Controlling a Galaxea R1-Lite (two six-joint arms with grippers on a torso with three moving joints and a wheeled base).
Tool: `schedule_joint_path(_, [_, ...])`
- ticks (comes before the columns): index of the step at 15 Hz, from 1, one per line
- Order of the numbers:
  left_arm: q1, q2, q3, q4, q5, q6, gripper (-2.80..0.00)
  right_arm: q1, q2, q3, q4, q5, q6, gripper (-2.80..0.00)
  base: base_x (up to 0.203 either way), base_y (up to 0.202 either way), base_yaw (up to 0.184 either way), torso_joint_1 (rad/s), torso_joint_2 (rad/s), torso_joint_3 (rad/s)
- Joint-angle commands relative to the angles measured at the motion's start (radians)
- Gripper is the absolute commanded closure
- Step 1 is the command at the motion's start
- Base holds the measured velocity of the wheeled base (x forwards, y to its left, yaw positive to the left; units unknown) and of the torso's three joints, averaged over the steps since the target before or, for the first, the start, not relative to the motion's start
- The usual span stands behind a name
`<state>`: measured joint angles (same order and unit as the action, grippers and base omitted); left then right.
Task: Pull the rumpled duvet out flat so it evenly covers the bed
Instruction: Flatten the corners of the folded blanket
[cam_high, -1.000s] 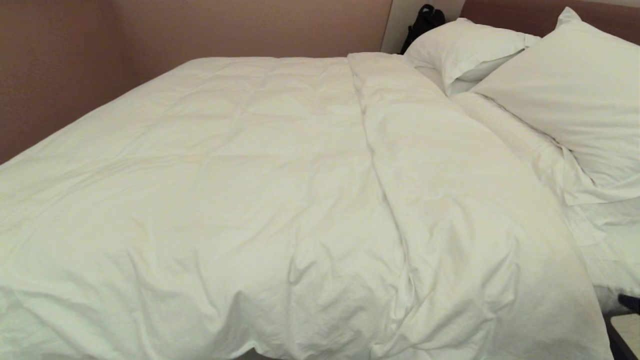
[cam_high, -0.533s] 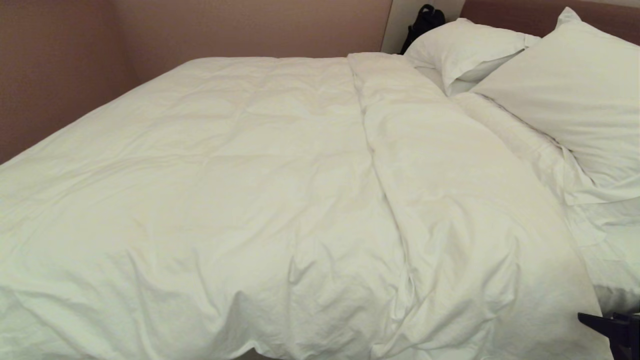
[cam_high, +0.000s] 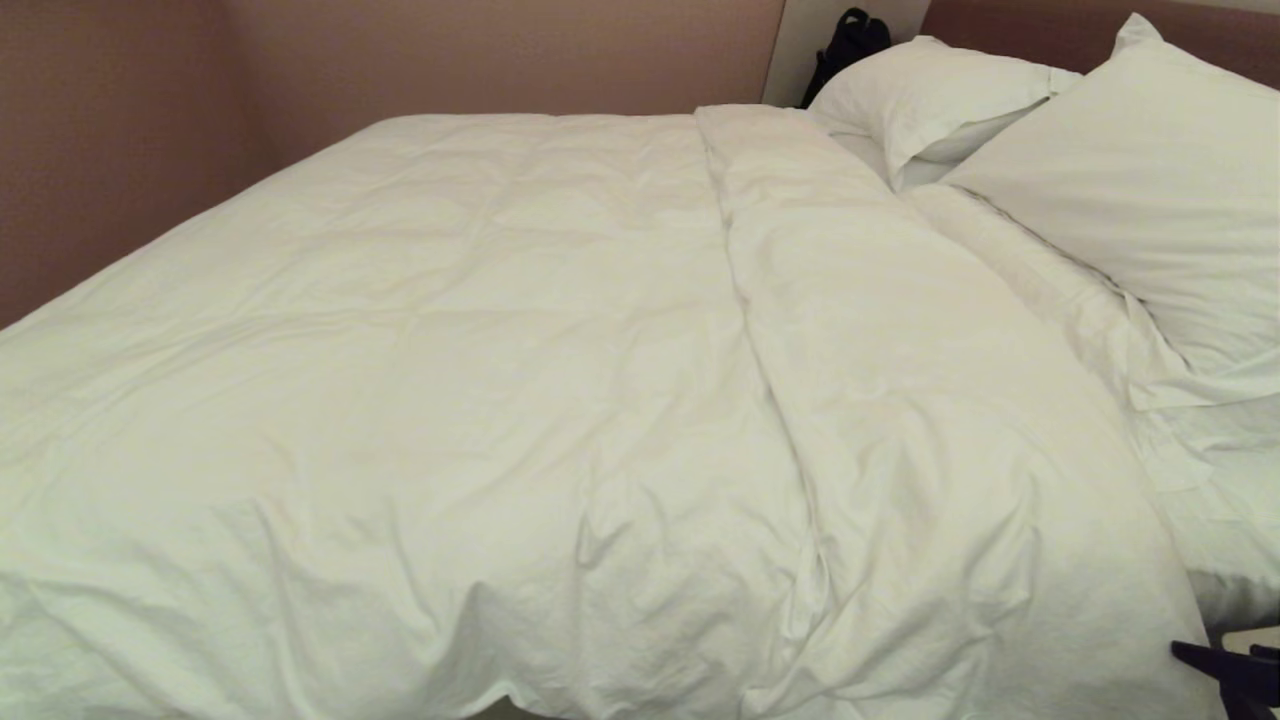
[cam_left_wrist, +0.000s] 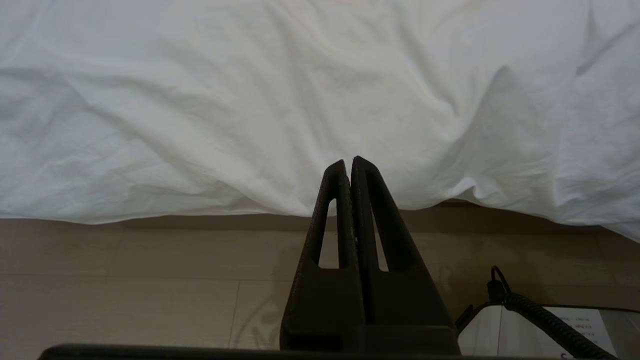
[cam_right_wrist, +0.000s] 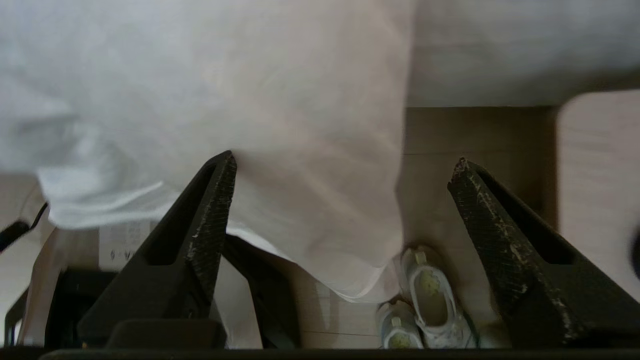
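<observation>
I count one duvet (cam_high: 560, 400) spread over the bed (cam_high: 1235, 500), two pillows (cam_high: 1130, 190) at the far right, and one pair of shoes (cam_right_wrist: 425, 300) on the floor. My right gripper (cam_right_wrist: 345, 170) is spread wide at the duvet's near right corner, holding nothing. My left gripper (cam_left_wrist: 348, 162) is closed and empty, just short of the duvet's near hanging edge.

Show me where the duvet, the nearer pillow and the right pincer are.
duvet (cam_high: 560, 400): head view, its wrinkled middle.
nearer pillow (cam_high: 1150, 190): head view, its flat face.
right pincer (cam_right_wrist: 342, 167): right wrist view, between the fingertips.
</observation>
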<state>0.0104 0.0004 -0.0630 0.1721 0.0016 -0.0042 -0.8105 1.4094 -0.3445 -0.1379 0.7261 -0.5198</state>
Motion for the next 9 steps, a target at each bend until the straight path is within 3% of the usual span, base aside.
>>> schedule_joint_path(1, [0.000,0.000,0.000,0.001,0.000,0.000,0.00,-0.015,0.040,0.005,0.000,0.148,-0.220,-2.80,0.000,0.000,0.000,0.000,0.00,0.000])
schedule_joint_path(9, [0.000,0.000,0.000,0.001,0.000,0.000,0.00,0.008,0.086,0.021,0.000,0.195,-0.291,-2.80,0.000,0.000,0.000,0.000,0.00,0.000])
